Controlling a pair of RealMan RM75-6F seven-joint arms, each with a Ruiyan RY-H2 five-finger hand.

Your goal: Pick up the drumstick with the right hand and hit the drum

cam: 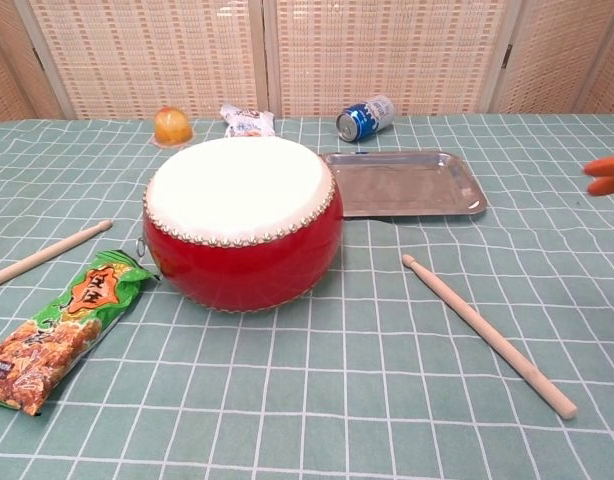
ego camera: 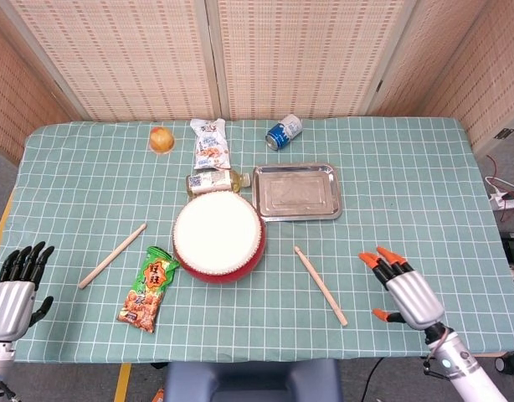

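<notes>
The right hand (ego camera: pixel 405 287) hovers empty with fingers apart, near the drumstick (ego camera: pixel 320 285), which lies flat on the table (ego camera: pixel 408 193) just right of the drum (ego camera: pixel 218 236); the left hand (ego camera: pixel 14 283) is spread too

Surface (ego camera: pixel 408 184) has a green checked cloth on it. Steel tray (ego camera: pixel 296 192) sits near the middle, nothing in it. Behind that, a blue can (ego camera: pixel 284 131) is lying on its side. White snack pack (ego camera: pixel 211 143) is further left along the back, and just in front of it there's a small bottle (ego camera: pixel 213 181) on its side, yellowish liquid I think, hard to tell from up here. An orange-ish round thing (ego camera: pixel 161 139) sits at the back left; in the chest view it looks more like a jelly cup than fruit. Green chip bag (ego camera: pixel 149 288) lies at the front left, and a second stick (ego camera: pixel 112 255) lies diagonally just left of it. Bamboo screens (ego camera: pixel 257 50) stand behind everything.
</notes>
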